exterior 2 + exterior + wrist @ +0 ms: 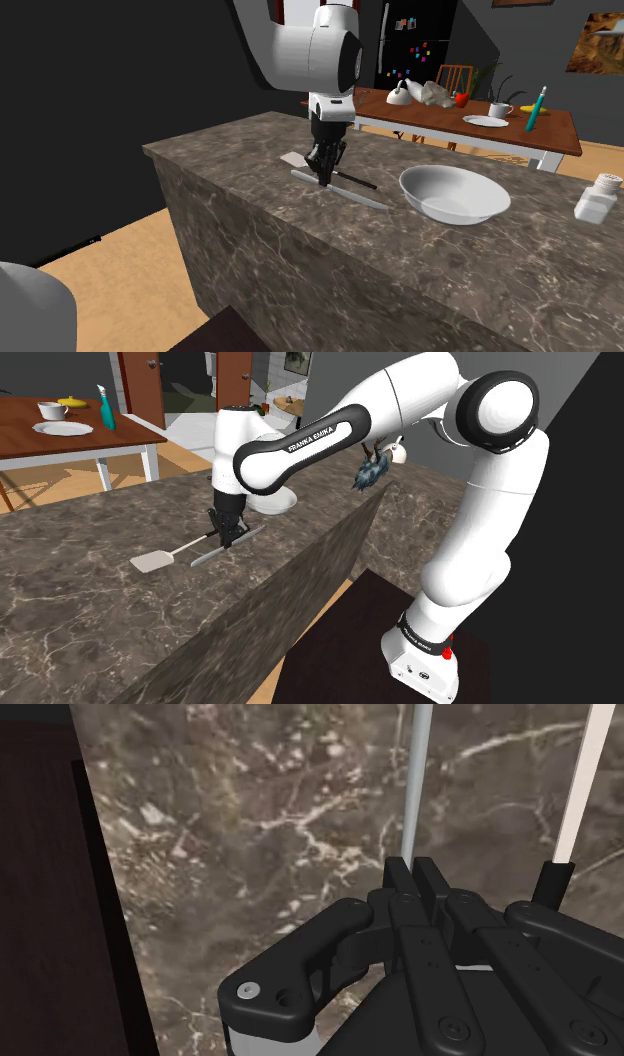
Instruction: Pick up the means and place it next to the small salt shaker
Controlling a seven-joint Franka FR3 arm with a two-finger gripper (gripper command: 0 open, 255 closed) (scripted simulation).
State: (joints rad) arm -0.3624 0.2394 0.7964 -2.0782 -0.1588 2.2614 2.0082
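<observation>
On counter (pixel 300 240), one shaker (pixel 597 197), one clasped utensil (pixel 362 198)

The counter (pixel 480 270) is dark brown with pale veins. On it, the bowl (pixel 455 195) and shaker (pixel 597 200) are white, the bar (pixel 365 199) grey, the gripper (pixel 323 178) black.

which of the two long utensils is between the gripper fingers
The plain grey bar: the gripper is shut on it. The spatula, with its white blade, lies beside it, untouched.

The arm (pixel 300 447) reads "FRANKA EMIKA" along its forearm.
</observation>
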